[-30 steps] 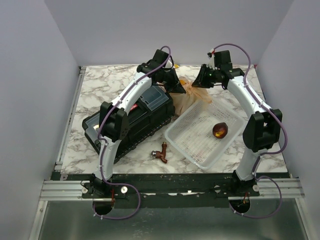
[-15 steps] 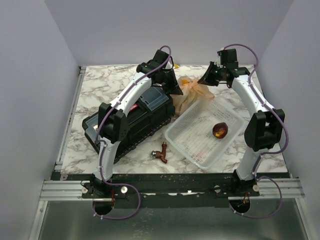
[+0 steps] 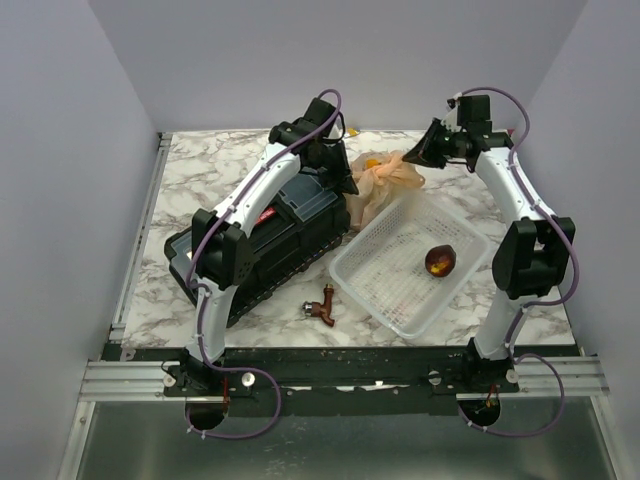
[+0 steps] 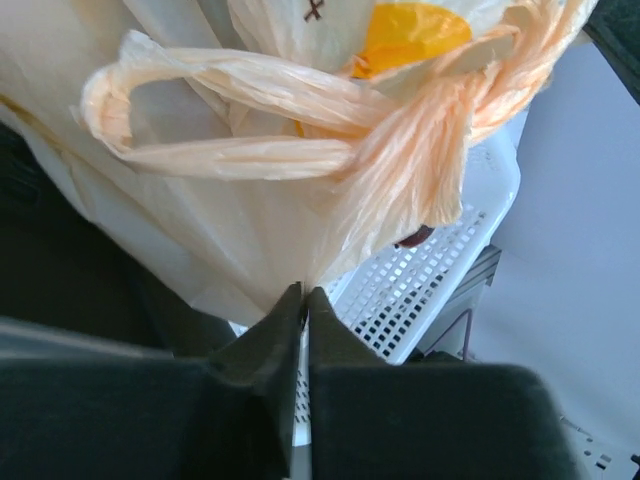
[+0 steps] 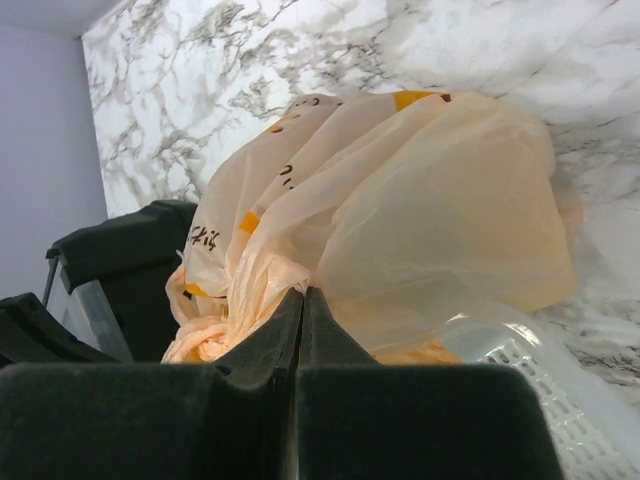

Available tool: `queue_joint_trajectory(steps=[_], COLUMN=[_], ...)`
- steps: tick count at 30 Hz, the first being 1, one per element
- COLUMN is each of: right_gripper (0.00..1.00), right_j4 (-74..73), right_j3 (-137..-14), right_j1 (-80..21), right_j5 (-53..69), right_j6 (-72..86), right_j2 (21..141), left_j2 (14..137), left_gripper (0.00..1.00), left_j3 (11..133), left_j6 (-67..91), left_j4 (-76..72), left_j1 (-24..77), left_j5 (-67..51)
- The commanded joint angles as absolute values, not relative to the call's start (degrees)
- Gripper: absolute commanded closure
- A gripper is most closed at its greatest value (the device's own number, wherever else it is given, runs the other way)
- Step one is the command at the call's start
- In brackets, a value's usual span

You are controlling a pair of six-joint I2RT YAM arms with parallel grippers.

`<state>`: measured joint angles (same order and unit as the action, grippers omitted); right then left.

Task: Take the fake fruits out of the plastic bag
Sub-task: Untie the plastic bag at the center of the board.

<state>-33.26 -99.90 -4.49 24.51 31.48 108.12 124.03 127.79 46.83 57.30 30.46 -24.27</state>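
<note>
Plastic bag (image 3: 385,180): you see it bunched at the far-left corner of the basket (image 3: 392,285), stretched between both hands.
Left hand (image 4: 303,300): clenched on the bag's film.
Right hand (image 5: 302,300): clenched on the bag's right side.
Maroon fruit (image 3: 440,260): lies inside the basket.

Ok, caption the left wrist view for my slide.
Left jaws shut on the plastic bag below its twisted handles, white mesh basket behind.
</note>
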Motion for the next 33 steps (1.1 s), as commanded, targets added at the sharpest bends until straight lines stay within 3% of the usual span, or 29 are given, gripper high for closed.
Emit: queue_joint_trajectory(steps=[1,5,11,13,17,22,24,33], right_gripper=[0.99,0.99,0.99,0.99,0.99,0.99,0.99,0.99], right_j4=[-31.33,-31.53,-32.08,-32.36,-33.41,-34.01,-33.88,-34.29], right_j3=[-98.18,-97.30,-97.47,-97.51,-97.76,-97.32,-97.02,-97.55], right_j1=[-4.22,-4.22,-4.22,-4.22,-4.22,-4.21,-4.22,-4.22], right_j5=[30.31,31.50,33.09,32.81,32.17,32.51,32.49,31.78], right_j6=[32.25,31.33,31.27,31.25,30.49,30.01,30.02,29.48], right_j2=[107.29,106.44,105.74,105.24,104.60,104.10,103.73,103.38], left_j2=[122.35,120.99,121.89,122.82,122.88,122.91,123.22,125.57], left_gripper=[0.80,0.54,0.32,0.20,0.18,0.27,0.35,0.48], left_j3=[132.49,132.91,136.13,137.17,136.07,134.24,134.03,133.86], left_j6=[45.58,45.78,45.33,45.80,45.41,44.27,44.38,44.21], left_j4=[62.00,59.53,57.16,56.19,51.75,48.36,47.93,48.13], left_j1=[30.94,31.03,32.40,32.81,34.63,36.03,36.00,36.12], left_j5=[-24.79,-22.99,-18.33,-15.80,-8.82,-4.02,-3.92,-5.53])
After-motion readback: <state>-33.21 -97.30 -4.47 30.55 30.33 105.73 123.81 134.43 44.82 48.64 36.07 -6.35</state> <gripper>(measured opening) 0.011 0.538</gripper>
